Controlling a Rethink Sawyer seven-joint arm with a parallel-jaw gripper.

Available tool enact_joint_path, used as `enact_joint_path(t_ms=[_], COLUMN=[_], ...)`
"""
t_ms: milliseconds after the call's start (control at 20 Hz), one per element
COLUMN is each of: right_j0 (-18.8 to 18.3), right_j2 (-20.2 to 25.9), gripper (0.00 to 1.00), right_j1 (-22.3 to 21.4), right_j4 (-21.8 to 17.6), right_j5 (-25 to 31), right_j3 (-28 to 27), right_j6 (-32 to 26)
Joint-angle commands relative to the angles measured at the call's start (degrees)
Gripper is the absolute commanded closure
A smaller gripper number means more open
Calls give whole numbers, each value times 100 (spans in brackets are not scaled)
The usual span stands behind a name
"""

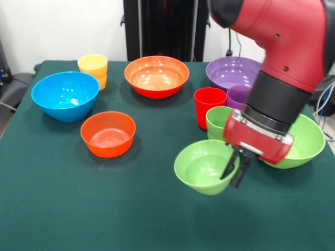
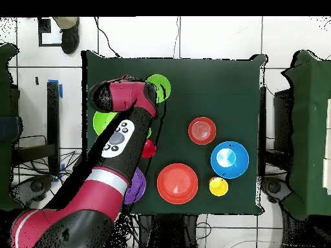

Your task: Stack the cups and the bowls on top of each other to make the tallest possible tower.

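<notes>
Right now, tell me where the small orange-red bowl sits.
Front view: the small orange-red bowl stands left of centre on the table, just in front of the blue bowl.

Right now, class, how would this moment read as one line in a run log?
claw: shut on small green bowl rim | bowl: lifted, tilted | green cup: upright beside red cup | tower: not started

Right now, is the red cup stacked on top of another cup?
No. The red cup stands alone on the table.
</notes>
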Motion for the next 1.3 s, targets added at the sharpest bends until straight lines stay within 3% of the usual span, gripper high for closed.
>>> enact_joint_path(t_ms=[50,250,900,1300], right_j0=[-96,-130,-516,-586], right_j2=[-71,-55,651,612], gripper=[100,100,100,100], right_j1=[529,601,145,42], right_j4=[-591,-656,-1198,-1560], right_j5=[585,561,-334,-394], right_j3=[-771,-805,-58,141], right_j6=[-70,-161,-548,-419])
